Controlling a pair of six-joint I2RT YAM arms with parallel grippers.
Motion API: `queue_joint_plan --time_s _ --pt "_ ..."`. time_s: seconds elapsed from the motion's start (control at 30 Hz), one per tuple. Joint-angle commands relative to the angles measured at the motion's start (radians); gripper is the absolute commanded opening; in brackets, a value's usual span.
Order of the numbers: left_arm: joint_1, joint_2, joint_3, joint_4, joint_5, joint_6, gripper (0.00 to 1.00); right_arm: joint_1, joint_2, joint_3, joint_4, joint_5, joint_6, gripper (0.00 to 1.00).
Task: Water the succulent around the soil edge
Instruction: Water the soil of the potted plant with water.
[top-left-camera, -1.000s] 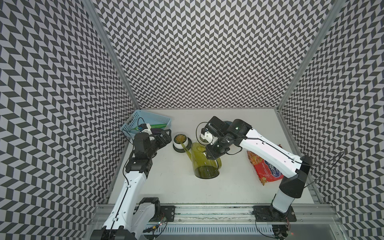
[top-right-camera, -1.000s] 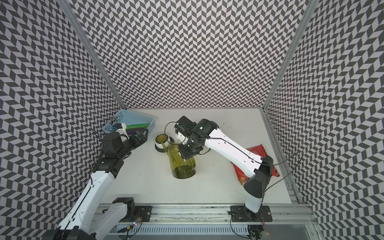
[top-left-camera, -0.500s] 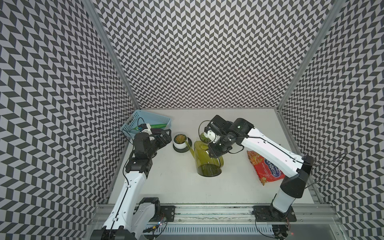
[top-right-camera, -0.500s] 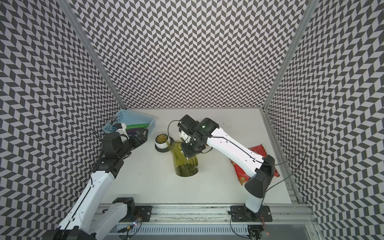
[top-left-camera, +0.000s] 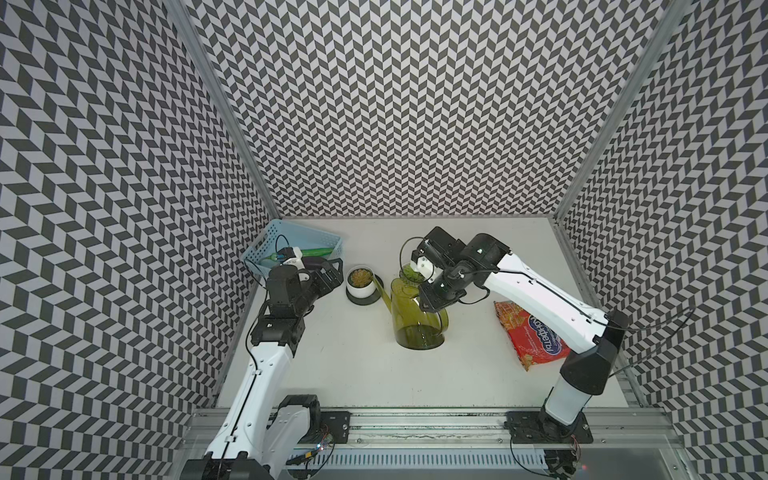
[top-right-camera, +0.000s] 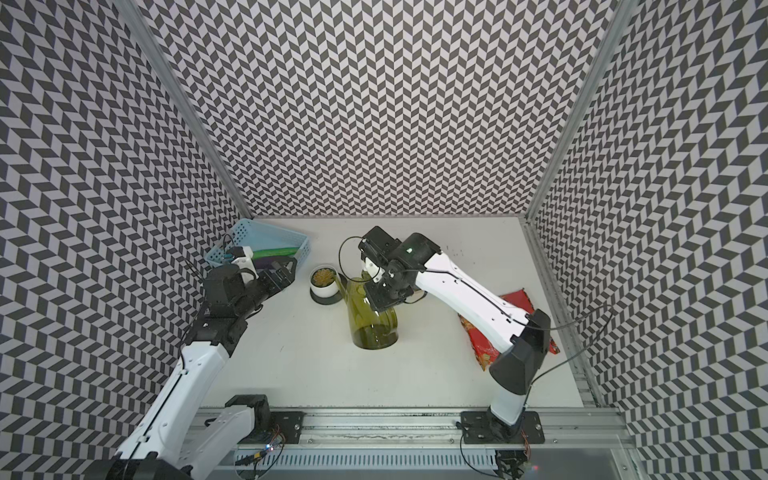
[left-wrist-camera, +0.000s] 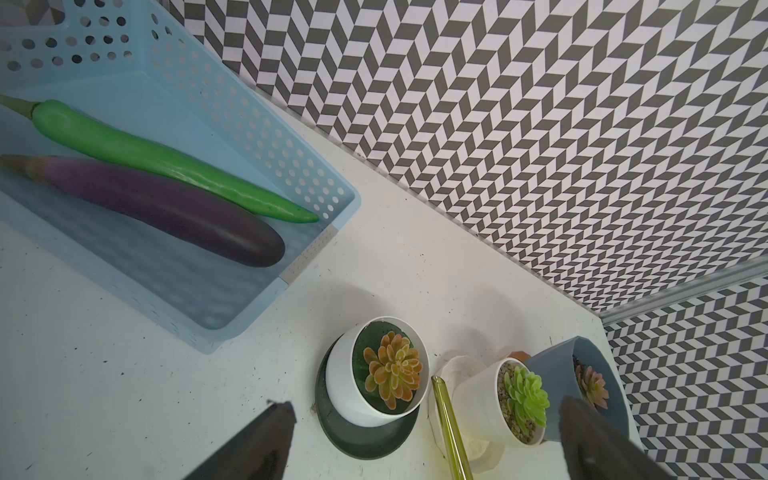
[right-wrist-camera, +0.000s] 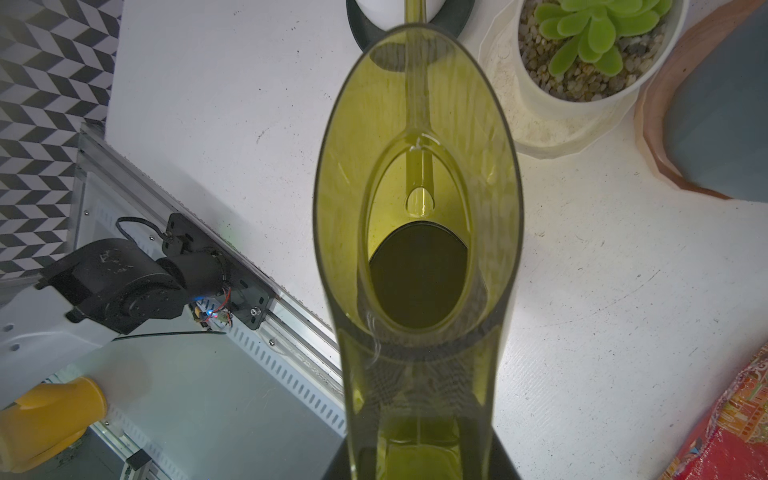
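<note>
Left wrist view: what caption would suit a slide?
Open left gripper facing the orange succulent; basket holds an eggplant.

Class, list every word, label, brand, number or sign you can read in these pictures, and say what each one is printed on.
Red snack bag: white brand lettering in a blue oval, sideways in the top left view, too blurred to read.
Watering can, blue basket, white pot on the dark saucer: no lettering shows.
Nothing else in view carries readable text.

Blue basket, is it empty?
No, a purple eggplant and a long green vegetable lie inside the blue basket.
</note>
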Motion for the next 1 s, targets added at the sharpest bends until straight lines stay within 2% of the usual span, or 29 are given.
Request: queue_joint_plan --time_s 0.0,0.97 --pt "0.002 -0.007 0.016 0.029 0.013 0.007 1.0 -0.006 0.013 0.052 0.041 0.003 -0.01 0.0" --pt "0.002 0.01 0.023 0.035 0.013 0.016 1.0 -0.033 0.123 0.194 0.041 -0.036 -0.036 0.0"
